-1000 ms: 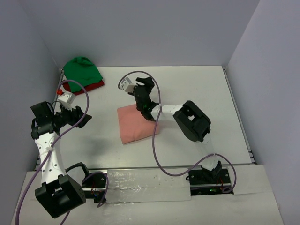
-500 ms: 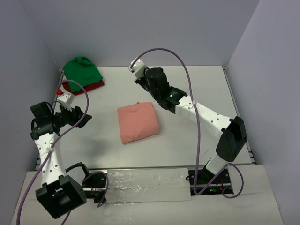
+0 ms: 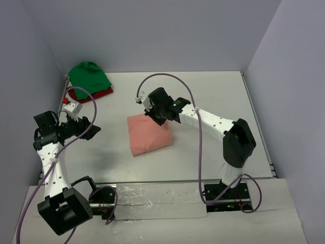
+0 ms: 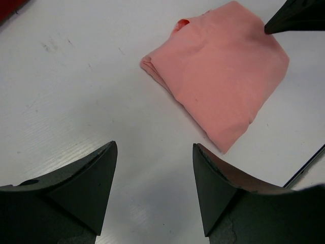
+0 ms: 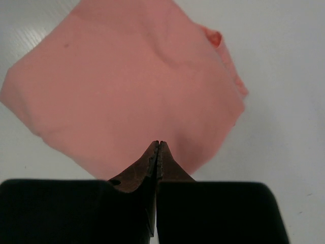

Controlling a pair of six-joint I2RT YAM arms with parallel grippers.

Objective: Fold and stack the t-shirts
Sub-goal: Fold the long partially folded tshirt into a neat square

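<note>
Pink shirt: soft salmon-pink cloth t-shirt [image 3: 149, 134], folded into a rough square pad, lying flat near the middle of the white table [image 3: 218, 96]; layered edges and a bit of hem showing at one corner.
Other shirts: bright green cloth t-shirt [image 3: 89, 75] bunched on top of a dark red cloth t-shirt [image 3: 81, 95], in the far left corner of the table, well apart from the pink pad.
Right arm: reaching across to the far edge of the pink pad; right fingers [image 5: 158, 152] pressed tight together, tips meeting with no gap and no cloth seen between them; tips over the pad's corner, above it, not touching, how far above cannot tell.
Left arm: raised at the left side of the table; left fingers [image 3: 91, 129] spread wide with nothing between them, above bare table, pointing toward the pink pad, apart from it.
</note>
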